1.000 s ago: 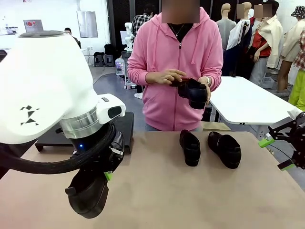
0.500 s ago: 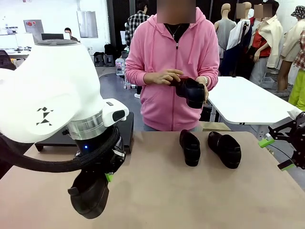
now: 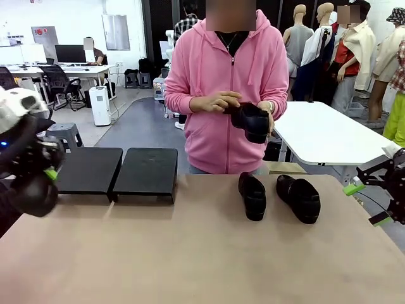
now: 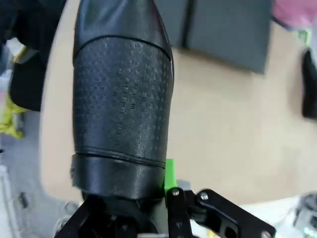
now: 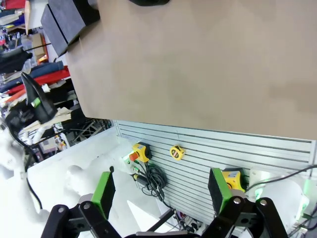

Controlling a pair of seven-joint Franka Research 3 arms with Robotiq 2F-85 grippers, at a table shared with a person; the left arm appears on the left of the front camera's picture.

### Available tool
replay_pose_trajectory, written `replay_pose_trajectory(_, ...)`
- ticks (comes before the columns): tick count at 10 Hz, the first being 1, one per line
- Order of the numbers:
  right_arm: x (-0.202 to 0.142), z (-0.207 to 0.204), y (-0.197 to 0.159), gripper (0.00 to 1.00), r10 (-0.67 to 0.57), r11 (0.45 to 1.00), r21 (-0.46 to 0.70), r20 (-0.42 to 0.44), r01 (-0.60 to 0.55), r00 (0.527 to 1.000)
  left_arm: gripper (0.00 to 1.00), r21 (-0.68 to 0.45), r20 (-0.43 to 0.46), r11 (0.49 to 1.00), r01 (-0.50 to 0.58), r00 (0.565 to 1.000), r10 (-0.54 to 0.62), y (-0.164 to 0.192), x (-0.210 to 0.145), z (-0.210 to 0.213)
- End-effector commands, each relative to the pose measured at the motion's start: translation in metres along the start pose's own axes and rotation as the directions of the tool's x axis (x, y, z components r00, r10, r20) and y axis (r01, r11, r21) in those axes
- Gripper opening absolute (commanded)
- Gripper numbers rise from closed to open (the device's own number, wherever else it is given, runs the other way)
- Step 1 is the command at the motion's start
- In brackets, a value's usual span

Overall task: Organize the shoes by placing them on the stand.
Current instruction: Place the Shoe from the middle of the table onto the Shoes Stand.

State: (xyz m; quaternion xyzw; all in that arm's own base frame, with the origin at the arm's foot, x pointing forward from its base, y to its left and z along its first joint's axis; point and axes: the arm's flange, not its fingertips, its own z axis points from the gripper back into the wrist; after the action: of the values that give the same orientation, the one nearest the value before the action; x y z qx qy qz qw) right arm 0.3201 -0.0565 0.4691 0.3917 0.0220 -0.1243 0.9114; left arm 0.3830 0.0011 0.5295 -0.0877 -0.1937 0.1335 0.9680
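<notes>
At nine o'clock in the front view, the left hand point(image 3: 38, 166) clamps a shoe point(image 3: 28, 193); the stand point(image 3: 117, 170) lies just beside, toward three. Carry it level and set it sole-down on the nearer section. The right hand point(image 3: 367, 204) gapes empty.

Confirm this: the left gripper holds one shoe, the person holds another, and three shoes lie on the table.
Wrong on the count. The front view shows two shoes lying on the table, one beside the other, not three. The left gripper does hold a shoe, and the person holds another shoe.
</notes>
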Motion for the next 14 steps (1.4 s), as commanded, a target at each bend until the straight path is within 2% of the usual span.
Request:
replay_pose_trajectory(1, 0.001, 0.004, 0.000, 1.00, 0.003, 1.000, -0.011, -0.008, -0.003, 1.000, 0.00, -0.001, 0.012, 1.000, 0.013, 1.000, -0.013, -0.014, 0.059, -0.049)
replay_pose_trajectory(2, 0.001, 0.004, 0.000, 1.00, 0.003, 1.000, -0.011, -0.008, -0.003, 1.000, 0.00, 0.068, 0.069, 0.998, 0.004, 0.998, -0.009, -0.004, 0.078, -0.067)
replay_pose_trajectory(3, 0.001, 0.004, 0.000, 1.00, 0.003, 1.000, -0.011, -0.008, -0.003, 1.000, 0.00, 0.091, 0.062, 0.996, 0.000, 0.998, -0.006, -0.004, 0.086, -0.074)
replay_pose_trajectory(4, 0.001, 0.004, 0.000, 1.00, 0.003, 1.000, -0.011, -0.008, -0.003, 1.000, 0.00, 0.006, 0.061, 0.997, -0.077, 0.995, 0.076, -0.008, 0.088, -0.065)
replay_pose_trajectory(5, 0.001, 0.004, 0.000, 1.00, 0.003, 1.000, -0.011, -0.008, -0.003, 1.000, 0.00, 0.050, 0.048, 0.999, -0.006, 0.999, 0.004, 0.015, 0.078, -0.082)
replay_pose_trajectory(9, 0.001, 0.004, 0.000, 1.00, 0.003, 1.000, -0.011, -0.008, -0.003, 1.000, 0.00, 0.048, 0.038, 0.999, -0.022, 0.999, 0.020, 0.008, 0.084, -0.091)
replay_pose_trajectory(11, 0.001, 0.004, 0.000, 1.00, 0.003, 1.000, -0.011, -0.008, -0.003, 1.000, 0.00, 0.122, 0.169, 0.992, -0.015, 0.986, -0.006, 0.002, 0.139, -0.094)
replay_pose_trajectory(12, 0.001, 0.004, 0.000, 1.00, 0.003, 1.000, -0.011, -0.008, -0.003, 1.000, 0.00, 0.153, 0.211, 0.988, 0.035, 0.975, -0.068, -0.010, 0.166, -0.098)
replay_pose_trajectory(13, 0.001, 0.004, 0.000, 1.00, 0.003, 1.000, -0.011, -0.008, -0.003, 1.000, 0.00, 0.219, 0.195, 0.971, 0.092, 0.971, -0.136, -0.024, 0.186, -0.107)
replay_pose_trajectory(14, 0.001, 0.004, 0.000, 1.00, 0.003, 1.000, -0.011, -0.008, -0.003, 1.000, 0.00, 0.232, 0.206, 0.962, 0.141, 0.960, -0.191, -0.038, 0.203, -0.119)
